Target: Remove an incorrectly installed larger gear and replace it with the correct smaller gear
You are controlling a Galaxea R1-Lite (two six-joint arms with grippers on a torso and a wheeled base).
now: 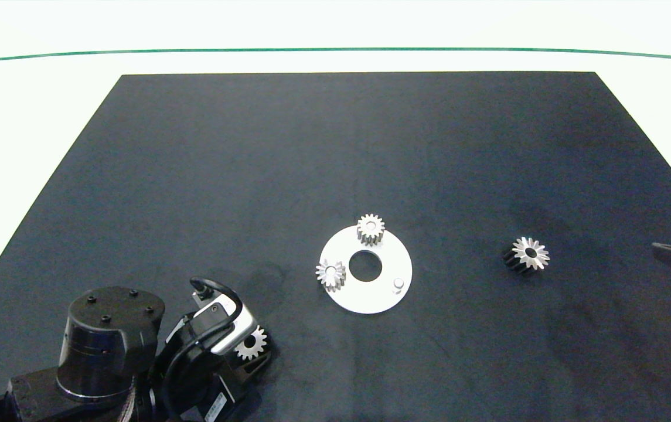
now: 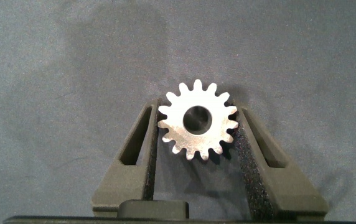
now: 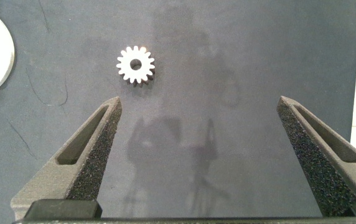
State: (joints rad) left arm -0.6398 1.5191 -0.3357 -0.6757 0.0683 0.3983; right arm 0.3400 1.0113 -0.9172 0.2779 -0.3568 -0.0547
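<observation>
The smaller gear sits between the two fingers of the left gripper. It is silver, with short blunt teeth and a round hole in the middle. The gripper fingers are pulled in close on both sides of the gear and seem to press its teeth. From the camera above, this gear is near the front left part of the dark surface, right by the left gripper.

The larger gear lies by itself on the right part of the surface. It has long pointy teeth and dark sides. It is well apart from the white round plate. No gripper touches it.

The plate is flat and has a big hole in its middle. Two more small gears sit on it. One small gear is at the far edge of the plate. The other small gear is at the plate's left edge. A little peg stands bare on the plate, near its right front edge.

The right gripper is spread wide and holds nothing. It hangs by the right edge of the surface, and the larger gear lies out past its fingertips.
</observation>
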